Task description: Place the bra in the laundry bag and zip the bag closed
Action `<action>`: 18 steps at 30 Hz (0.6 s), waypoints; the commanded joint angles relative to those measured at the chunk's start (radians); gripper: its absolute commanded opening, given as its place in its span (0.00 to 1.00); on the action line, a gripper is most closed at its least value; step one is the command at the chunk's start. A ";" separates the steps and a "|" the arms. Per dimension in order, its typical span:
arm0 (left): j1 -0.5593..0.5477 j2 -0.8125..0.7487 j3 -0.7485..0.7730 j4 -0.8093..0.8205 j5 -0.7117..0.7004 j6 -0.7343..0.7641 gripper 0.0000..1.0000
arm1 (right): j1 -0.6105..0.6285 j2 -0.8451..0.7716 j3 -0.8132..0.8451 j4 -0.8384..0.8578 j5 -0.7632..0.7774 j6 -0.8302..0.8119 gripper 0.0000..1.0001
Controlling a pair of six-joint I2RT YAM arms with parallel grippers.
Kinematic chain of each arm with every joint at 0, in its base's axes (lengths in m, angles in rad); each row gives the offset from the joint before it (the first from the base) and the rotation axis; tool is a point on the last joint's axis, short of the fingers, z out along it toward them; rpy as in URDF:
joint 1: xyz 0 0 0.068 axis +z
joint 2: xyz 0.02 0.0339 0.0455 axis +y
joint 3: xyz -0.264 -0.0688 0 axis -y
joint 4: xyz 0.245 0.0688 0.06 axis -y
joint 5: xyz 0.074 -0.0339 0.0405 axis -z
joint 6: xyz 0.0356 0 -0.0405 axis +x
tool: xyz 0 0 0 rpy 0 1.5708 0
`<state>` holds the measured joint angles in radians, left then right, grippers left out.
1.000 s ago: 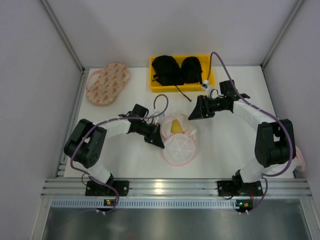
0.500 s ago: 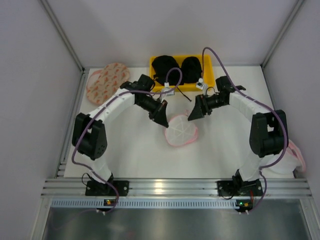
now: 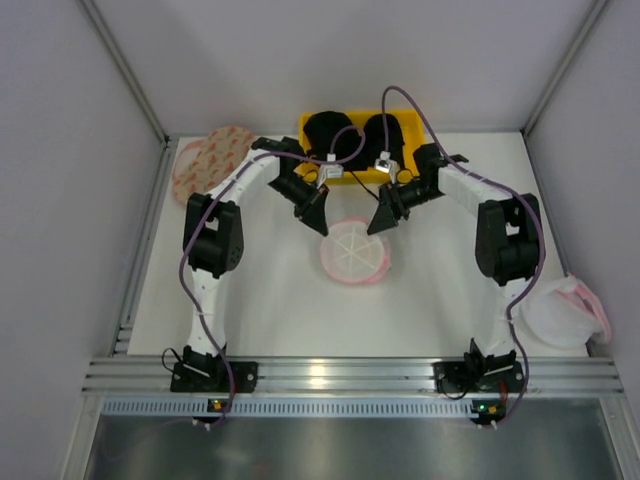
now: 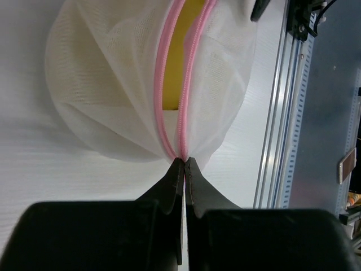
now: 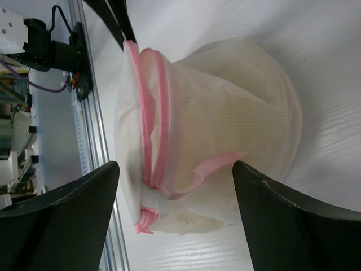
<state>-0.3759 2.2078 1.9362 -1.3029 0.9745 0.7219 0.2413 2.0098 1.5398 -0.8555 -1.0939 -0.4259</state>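
The white table (image 3: 260,310) holds everything. Two arms reach in from the near edge and meet over the middle.

A yellow tray (image 3: 415,122) sits at the middle of the far edge. It has black bras (image 3: 325,130) in it. An oval pink bag (image 3: 205,160) with red marks lies at the far left corner. Another white bag (image 3: 565,310) lies at the right edge, close to the near right corner.

The laundry bag (image 3: 353,252) is round and white with a pink zip. It lies near the middle of the table, just in front of the yellow tray and between the two pincers.

The bra (image 4: 174,73) is inside the laundry bag. Its yellow shows through the gap in the zip, so the zip is not shut all the way.

The left gripper (image 4: 184,164) has its two fingers pressed together. They pinch the laundry bag right at the end of the pink zip.

The right gripper (image 5: 176,166) has its fingers wide apart. The other side of the laundry bag sits between them, and I cannot tell if they touch it.
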 commanded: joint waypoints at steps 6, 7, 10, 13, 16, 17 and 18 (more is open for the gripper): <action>0.012 0.076 0.153 -0.205 -0.022 0.062 0.00 | 0.047 0.047 0.033 -0.108 -0.046 -0.116 0.56; 0.014 0.095 0.168 -0.203 -0.029 0.051 0.00 | 0.047 0.047 0.036 -0.117 -0.050 -0.117 0.46; 0.019 0.130 0.237 -0.205 -0.043 0.022 0.00 | 0.047 0.040 0.019 -0.139 -0.090 -0.094 0.25; 0.026 0.118 0.254 -0.153 -0.036 -0.033 0.10 | 0.050 0.017 -0.035 -0.090 -0.116 -0.001 0.00; 0.041 0.003 0.201 0.026 -0.065 -0.102 0.23 | 0.050 -0.023 -0.117 0.054 -0.133 0.154 0.00; 0.048 -0.040 0.128 0.086 -0.083 -0.123 0.28 | 0.050 -0.035 -0.144 0.105 -0.141 0.200 0.00; 0.051 -0.087 0.089 0.149 -0.127 -0.145 0.30 | 0.049 -0.061 -0.171 0.162 -0.139 0.322 0.00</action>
<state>-0.3496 2.3051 2.0945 -1.2819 0.8963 0.6518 0.2806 2.0354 1.4239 -0.8684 -1.1812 -0.3202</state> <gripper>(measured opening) 0.270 0.032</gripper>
